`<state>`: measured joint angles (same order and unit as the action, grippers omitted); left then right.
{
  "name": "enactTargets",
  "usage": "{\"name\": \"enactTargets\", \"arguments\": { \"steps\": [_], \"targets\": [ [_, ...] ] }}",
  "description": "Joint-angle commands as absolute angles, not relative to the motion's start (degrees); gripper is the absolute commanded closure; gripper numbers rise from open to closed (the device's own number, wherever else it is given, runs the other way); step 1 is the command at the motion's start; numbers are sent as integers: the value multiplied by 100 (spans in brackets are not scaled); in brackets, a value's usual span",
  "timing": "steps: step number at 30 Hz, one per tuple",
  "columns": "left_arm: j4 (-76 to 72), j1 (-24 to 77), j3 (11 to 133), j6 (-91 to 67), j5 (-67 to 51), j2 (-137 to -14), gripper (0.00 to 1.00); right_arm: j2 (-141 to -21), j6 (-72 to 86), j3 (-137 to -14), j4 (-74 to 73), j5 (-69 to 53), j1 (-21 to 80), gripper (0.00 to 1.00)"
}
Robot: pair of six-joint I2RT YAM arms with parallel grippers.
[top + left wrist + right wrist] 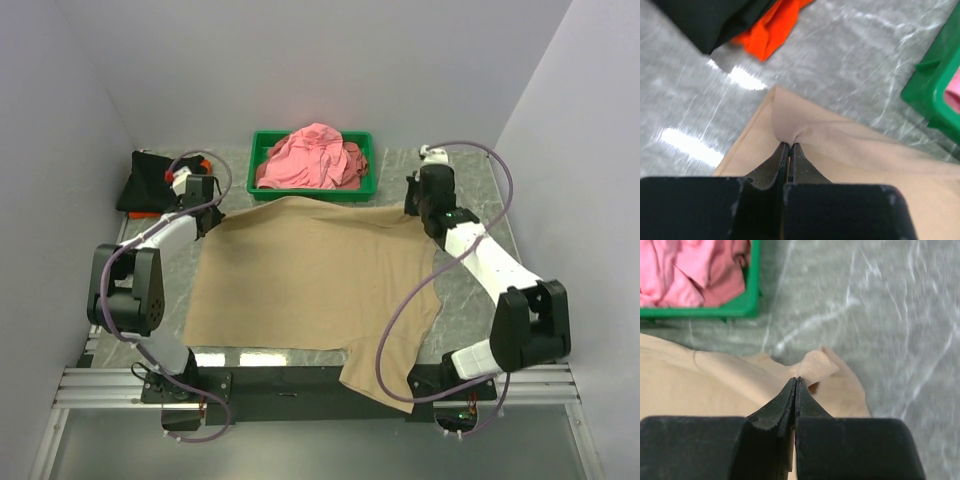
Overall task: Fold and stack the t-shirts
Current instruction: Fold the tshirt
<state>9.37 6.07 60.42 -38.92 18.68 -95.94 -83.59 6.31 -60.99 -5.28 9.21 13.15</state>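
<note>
Two t-shirt (310,270) corners swallowed between pinched tools (788,146) (796,381)

Light was bright, even, diffuse from overhead; shadows were faint, soft. White glare patches lay on glossy grey marbled table top (465,310) along near edge, also in left wrist view. Both wrist views were slightly soft, close foreground out of focus.

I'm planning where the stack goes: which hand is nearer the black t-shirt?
Left. The left hand pinches the far-left corner of the tan t-shirt, just right of the black t-shirt; the right hand pinches its far-right corner, well away.
</note>
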Motion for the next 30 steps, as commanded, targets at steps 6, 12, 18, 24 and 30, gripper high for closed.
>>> {"name": "enactTargets", "arguments": {
  "steps": [6,12,18,24,30],
  "targets": [
    [1046,589,5318,-4324,2127,-8658,100,-7076,1669,-5108,-1106,1353,1319,100],
    [1133,598,5054,-4447,2188,-8569,100,-6645,2416,-4562,-1589,1229,1327,100],
    [1494,571,4983,-4658,2504,-8526,100,-6390,2953,-4272,-2196,1538,1310,100],
    [1960,431,5098,-4922,2646,-8797,100,-6451,3225,-4017,-2347,1415,1310,100],
    [2205,413,5098,-5045,2514,-8860,87,-6548,3769,-3683,-2574,1196,1318,98]
  ]
}}
